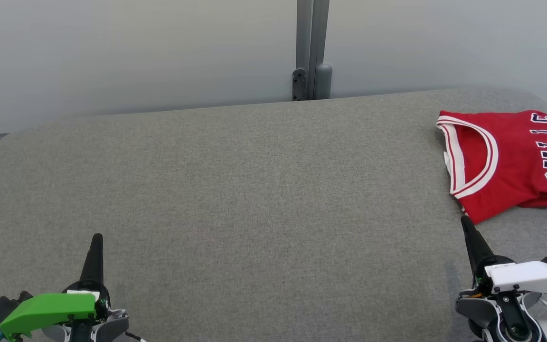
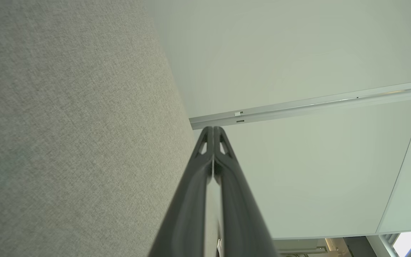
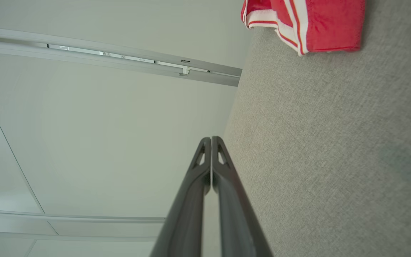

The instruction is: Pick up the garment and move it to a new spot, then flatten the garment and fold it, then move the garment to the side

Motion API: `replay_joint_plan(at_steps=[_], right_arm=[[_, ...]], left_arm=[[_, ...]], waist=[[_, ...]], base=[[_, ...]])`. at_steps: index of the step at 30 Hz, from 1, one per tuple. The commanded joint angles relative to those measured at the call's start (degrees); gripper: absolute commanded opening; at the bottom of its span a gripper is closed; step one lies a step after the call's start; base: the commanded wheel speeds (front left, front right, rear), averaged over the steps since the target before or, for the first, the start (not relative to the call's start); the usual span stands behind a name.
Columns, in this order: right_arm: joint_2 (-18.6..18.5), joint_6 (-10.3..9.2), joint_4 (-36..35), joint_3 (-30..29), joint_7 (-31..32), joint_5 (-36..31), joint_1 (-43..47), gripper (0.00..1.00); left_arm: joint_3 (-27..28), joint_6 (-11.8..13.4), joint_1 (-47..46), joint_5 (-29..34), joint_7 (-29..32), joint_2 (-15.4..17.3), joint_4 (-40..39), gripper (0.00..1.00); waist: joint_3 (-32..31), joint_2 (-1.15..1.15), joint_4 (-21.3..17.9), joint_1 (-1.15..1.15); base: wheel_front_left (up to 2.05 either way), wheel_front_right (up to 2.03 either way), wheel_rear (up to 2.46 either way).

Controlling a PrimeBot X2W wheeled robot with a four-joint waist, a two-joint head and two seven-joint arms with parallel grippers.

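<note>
The garment (image 1: 511, 161) is a bright red shirt with white-and-red striped trim and dark letters, lying folded at the far right of the grey fabric surface (image 1: 254, 190); its right part runs off the head view. A corner of the garment (image 3: 319, 25) also shows at the top of the right wrist view. My right gripper (image 1: 466, 221) is shut and empty, its tips just below the garment's near corner, apart from it. My left gripper (image 1: 97, 237) is shut and empty at the lower left, far from the garment. Both pairs of fingers meet at the tips in the wrist views: the left gripper (image 2: 213, 129), the right gripper (image 3: 211, 139).
A pale wall with a grey vertical post (image 1: 311, 47) stands behind the surface's far edge. The cushioned surface has rounded corners, and a broad bare stretch of it lies between the two grippers.
</note>
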Motion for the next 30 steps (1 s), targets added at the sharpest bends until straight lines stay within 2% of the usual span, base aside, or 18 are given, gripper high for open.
replay_joint_plan(at_steps=[1,22,30], right_arm=[[-0.35,0.03,-0.02,-0.17,0.38,1.34,-0.92,0.00],[-0.40,0.02,0.57,-0.34,2.71,10.89,-2.58,0.00],[-0.39,0.02,0.64,-0.37,3.04,12.36,-2.73,0.00]], left_arm=[[0.25,-0.35,-1.36,-1.09,0.41,0.50,-0.32,0.00],[0.50,-0.70,-3.13,-9.60,2.73,0.55,-0.17,0.00],[0.54,-0.78,-3.29,-10.60,3.08,0.56,-0.16,0.00]], waist=[[0.05,0.00,-0.03,0.00],[0.79,0.00,-0.49,0.00],[0.93,0.00,-0.58,0.00]], base=[[0.00,0.00,0.00],[0.00,0.00,0.00],[0.00,0.00,0.00]])
